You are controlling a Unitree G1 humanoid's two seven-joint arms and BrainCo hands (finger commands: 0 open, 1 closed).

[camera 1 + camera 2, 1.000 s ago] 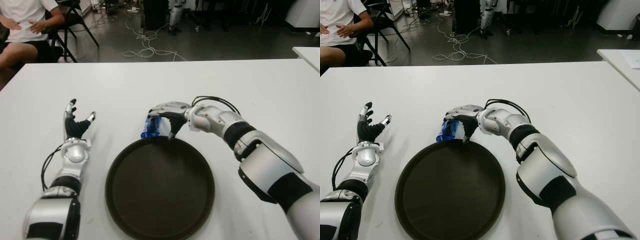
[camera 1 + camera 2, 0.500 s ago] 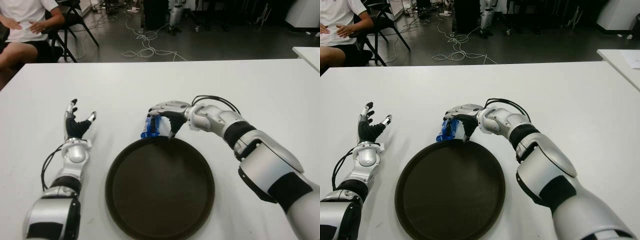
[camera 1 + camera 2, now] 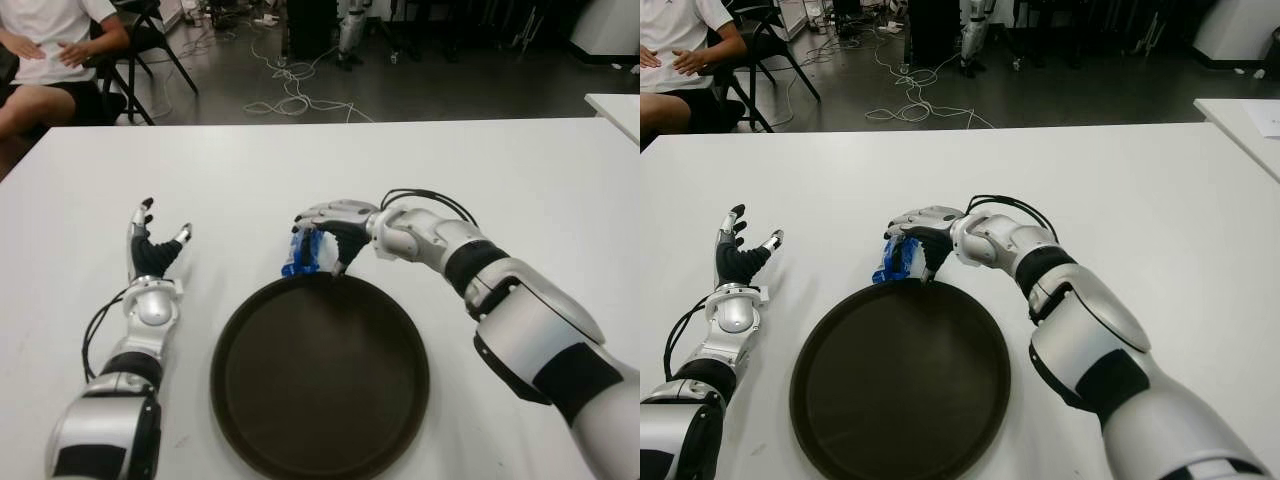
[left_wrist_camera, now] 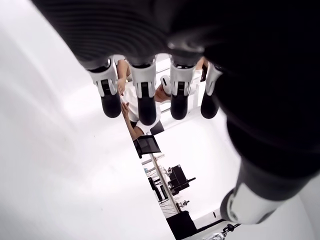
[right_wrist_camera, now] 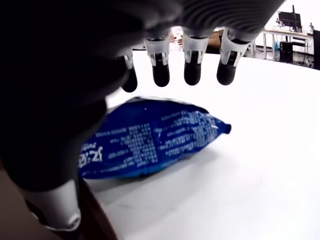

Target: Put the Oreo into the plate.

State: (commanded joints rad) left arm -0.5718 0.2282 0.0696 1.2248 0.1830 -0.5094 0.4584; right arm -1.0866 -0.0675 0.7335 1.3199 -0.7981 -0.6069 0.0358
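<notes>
The Oreo is a blue packet lying on the white table, just beyond the far rim of the round dark plate. My right hand hovers over the packet with its fingers arched above it. In the right wrist view the packet lies flat under the spread fingertips, which do not grip it, and the thumb hangs near the plate's rim. My left hand shows open, left of the plate, with its fingers spread and nothing in it.
A person sits on a chair beyond the table's far left corner. Cables lie on the floor behind the table. A second white table's corner shows at the right.
My right hand has edged slightly left over the packet. The packet, the plate and the left hand have not moved.
</notes>
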